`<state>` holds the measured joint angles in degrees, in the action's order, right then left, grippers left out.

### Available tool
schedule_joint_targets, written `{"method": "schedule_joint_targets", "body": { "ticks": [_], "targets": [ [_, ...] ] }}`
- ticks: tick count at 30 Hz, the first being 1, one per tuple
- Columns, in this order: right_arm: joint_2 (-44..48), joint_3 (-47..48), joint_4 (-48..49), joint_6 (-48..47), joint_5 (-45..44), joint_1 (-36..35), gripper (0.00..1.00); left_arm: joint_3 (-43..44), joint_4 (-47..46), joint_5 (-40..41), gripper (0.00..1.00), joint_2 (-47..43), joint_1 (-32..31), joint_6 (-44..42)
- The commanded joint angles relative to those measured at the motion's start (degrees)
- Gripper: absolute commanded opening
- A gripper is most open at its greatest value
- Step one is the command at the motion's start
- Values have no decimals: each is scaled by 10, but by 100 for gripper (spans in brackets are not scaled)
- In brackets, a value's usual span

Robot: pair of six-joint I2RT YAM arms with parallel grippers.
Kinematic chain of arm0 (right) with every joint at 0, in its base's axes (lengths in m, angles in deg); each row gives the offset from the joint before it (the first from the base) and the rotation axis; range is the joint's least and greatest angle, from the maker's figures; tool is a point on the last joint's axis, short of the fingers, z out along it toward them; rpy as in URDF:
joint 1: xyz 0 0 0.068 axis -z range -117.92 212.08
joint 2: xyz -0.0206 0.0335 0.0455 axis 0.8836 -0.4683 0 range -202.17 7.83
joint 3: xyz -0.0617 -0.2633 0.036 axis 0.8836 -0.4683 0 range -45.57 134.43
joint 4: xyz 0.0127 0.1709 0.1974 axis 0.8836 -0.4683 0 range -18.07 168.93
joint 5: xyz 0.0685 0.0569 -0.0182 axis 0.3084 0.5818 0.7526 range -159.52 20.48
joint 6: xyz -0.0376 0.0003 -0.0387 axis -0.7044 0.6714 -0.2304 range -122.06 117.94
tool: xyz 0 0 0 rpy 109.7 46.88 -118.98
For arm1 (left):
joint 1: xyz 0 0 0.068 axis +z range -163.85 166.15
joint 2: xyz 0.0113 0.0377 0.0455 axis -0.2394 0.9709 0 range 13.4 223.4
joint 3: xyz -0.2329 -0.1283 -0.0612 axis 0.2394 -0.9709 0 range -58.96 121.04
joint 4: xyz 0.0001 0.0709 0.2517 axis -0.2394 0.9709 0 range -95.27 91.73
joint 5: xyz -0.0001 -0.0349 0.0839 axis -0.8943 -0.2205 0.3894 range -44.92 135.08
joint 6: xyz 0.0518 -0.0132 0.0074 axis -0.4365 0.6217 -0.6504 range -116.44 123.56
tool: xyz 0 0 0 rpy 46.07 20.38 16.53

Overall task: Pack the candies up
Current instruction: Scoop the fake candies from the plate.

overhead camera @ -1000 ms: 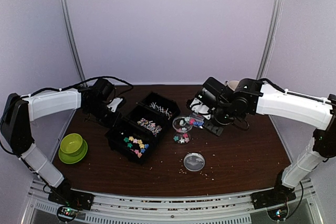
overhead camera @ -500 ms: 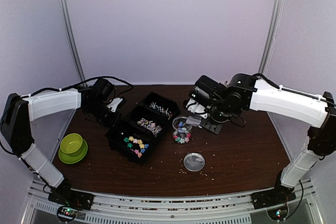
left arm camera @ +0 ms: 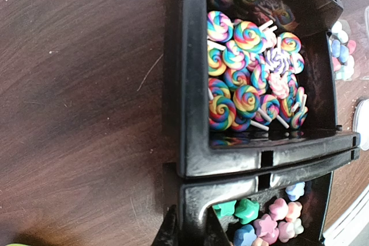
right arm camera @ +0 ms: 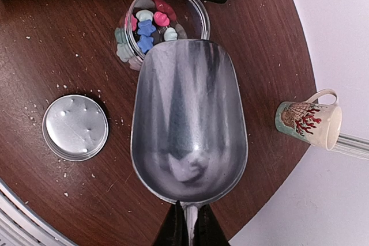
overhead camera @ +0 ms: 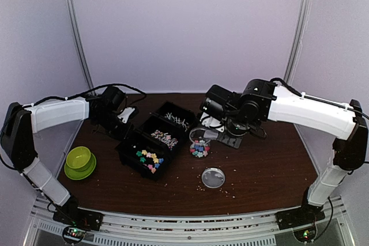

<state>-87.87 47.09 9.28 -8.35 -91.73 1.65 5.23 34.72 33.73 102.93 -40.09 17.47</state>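
Steel scoop (right arm camera: 187,125), clamped by its handle in your right gripper (right arm camera: 187,230), hangs just over the jar (right arm camera: 202,11) of candies (right arm camera: 147,26); your left gripper (left arm camera: 187,231) pinches the black tray (left arm camera: 190,84) wall.

The lollipops (left arm camera: 248,93) in the black tray (left arm camera: 193,84) were rainbow swirls on white sticks. The candies (left arm camera: 266,224) in the tray's next compartment were green, pink and blue. Beside the tray, the scoop (right arm camera: 187,125) and lid (right arm camera: 75,127) were silvery, the mug (right arm camera: 308,120) cream with red coral, and the bench (left arm camera: 75,84) dark brown woodgrain.
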Motion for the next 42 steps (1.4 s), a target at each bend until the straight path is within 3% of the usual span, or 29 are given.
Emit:
{"method": "schedule_joint_targets", "body": {
  "ticks": [1,14,28,34,42],
  "targets": [
    [4,22,-1,-9,-14,-6,0,38,-77,-41,0,-43,2,2],
    [-3,78,49,-31,53,-40,0,3,-62,-82,0,-77,3,21],
    [-131,199,-17,-58,46,-79,0,-43,-26,-5,0,-112,0,-20],
    [-183,239,-17,-60,19,-79,0,-44,-14,73,0,-107,-33,-50],
    [-262,304,-43,-70,-42,-79,0,-48,-15,104,0,-102,-45,-53]
  ]
}}
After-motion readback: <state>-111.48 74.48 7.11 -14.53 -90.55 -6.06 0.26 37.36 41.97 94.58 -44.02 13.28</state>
